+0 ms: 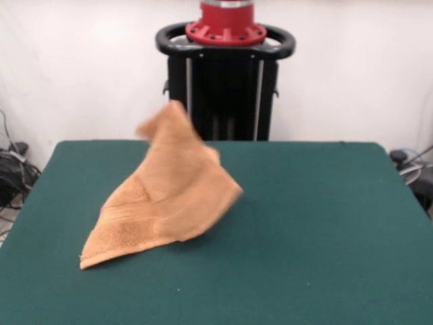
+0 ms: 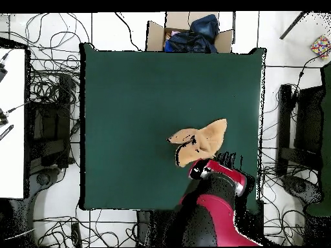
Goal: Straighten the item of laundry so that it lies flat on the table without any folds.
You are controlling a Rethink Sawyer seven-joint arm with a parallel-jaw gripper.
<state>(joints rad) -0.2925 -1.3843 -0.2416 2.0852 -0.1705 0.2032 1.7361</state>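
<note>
The orange-tan terry hand towel [image 1: 166, 203] stands up in a tilted, peaked shape on the dark green bench [image 1: 318, 230], its top corner raised and blurred before the black pedestal [image 1: 225, 88], its lower edge with a woven band trailing on the felt at the front view's left. Overhead, the towel [image 2: 199, 143] is bunched near the middle of the bench, a little towards the robot's side, just beside the red arm [image 2: 216, 197]. The tool itself cannot be made out, so whether it is clenched or released cannot be told.
</note>
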